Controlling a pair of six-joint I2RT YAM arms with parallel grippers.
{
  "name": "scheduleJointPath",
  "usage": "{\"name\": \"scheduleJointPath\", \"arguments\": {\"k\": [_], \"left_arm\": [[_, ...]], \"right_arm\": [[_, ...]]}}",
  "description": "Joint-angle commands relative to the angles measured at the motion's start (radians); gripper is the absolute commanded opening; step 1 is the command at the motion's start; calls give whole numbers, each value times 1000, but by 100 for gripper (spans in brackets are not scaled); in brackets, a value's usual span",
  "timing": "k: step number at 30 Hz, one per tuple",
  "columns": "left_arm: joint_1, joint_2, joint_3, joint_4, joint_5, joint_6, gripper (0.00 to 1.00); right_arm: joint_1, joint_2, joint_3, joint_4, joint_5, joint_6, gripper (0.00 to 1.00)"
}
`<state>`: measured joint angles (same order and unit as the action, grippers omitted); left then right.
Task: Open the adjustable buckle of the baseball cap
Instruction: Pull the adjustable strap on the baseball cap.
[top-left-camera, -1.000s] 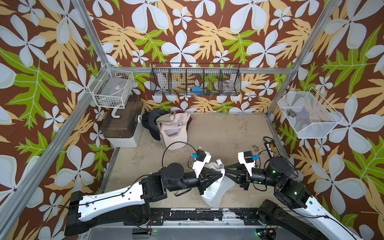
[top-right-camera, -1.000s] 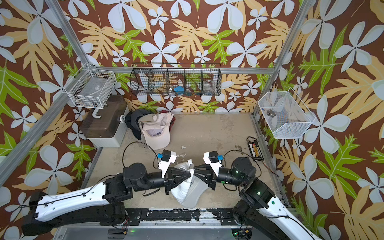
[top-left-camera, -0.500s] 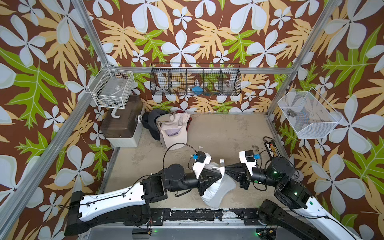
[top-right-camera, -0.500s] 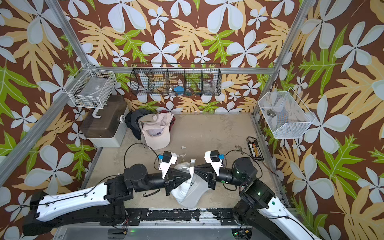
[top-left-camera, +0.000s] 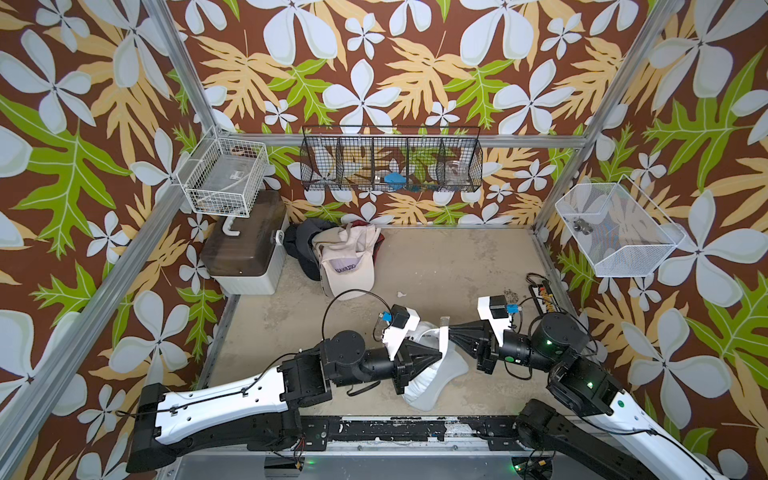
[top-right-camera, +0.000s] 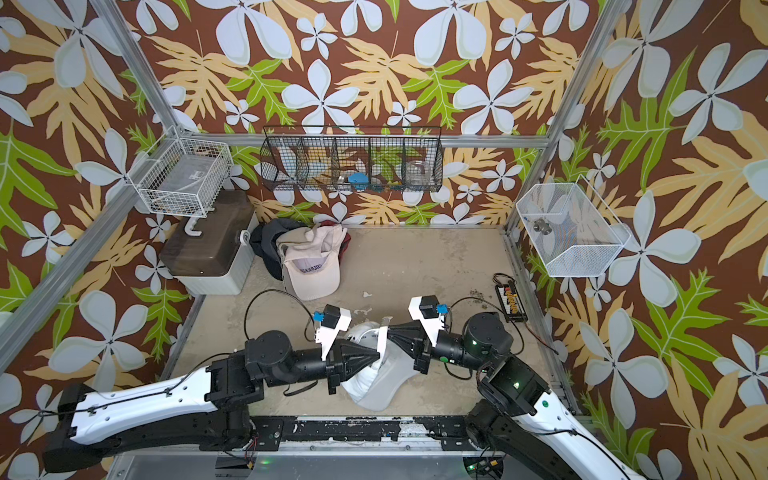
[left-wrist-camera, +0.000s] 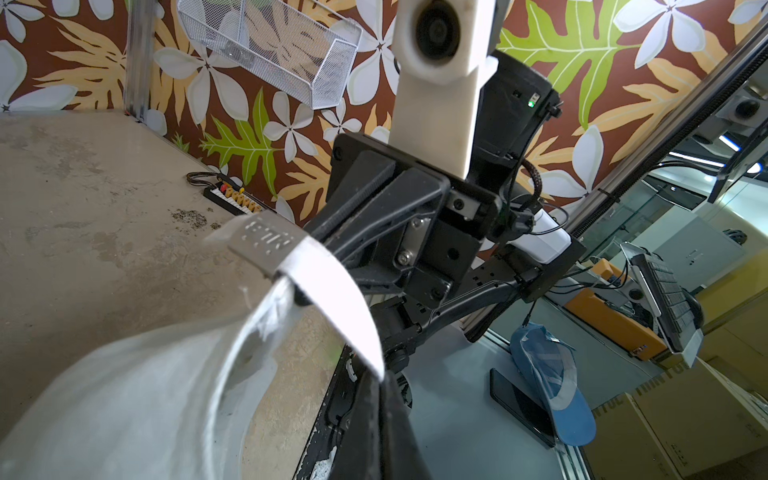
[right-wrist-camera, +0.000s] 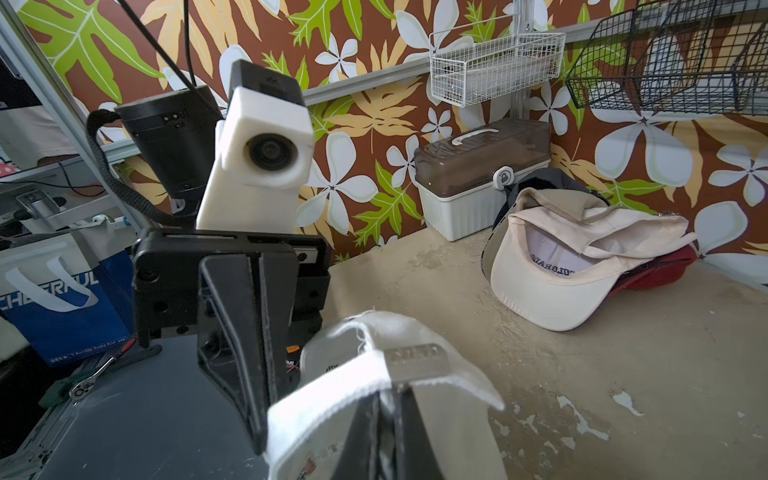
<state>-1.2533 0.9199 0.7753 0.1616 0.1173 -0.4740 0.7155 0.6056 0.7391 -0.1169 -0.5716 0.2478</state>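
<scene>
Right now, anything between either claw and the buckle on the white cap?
Nothing visible. The left claw and right claw are both shut on the white baseball cap's strap, and the metal buckle sits exposed at the right claw's tips. The pile of caps lies apart at the back.

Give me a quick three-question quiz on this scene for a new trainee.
1. True or false: the left fingers and the right fingers are both shut on the white fabric baseball cap.
2. What stands beside the pile of beige, dark and red caps at the back? A. green bucket B. brown-lidded white plastic box C. wooden crate
3. Fill in: the grey metal buckle sits on the cap's white ____.
Key: 1 true; 2 B; 3 strap.
</scene>
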Motion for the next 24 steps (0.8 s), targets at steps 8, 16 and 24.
{"name": "scheduleJointPath", "arguments": {"k": [8, 16, 24], "left_arm": [[-5, -7, -13, 23, 24, -6, 0], [-6, -9, -16, 20, 37, -2, 0], [-8, -26, -27, 15, 45, -3, 0]], "right_arm": [[2, 4, 13, 49, 73, 7, 0], [1, 33, 39, 34, 126, -8, 0], [1, 64, 55, 48, 157, -3, 0]]}}
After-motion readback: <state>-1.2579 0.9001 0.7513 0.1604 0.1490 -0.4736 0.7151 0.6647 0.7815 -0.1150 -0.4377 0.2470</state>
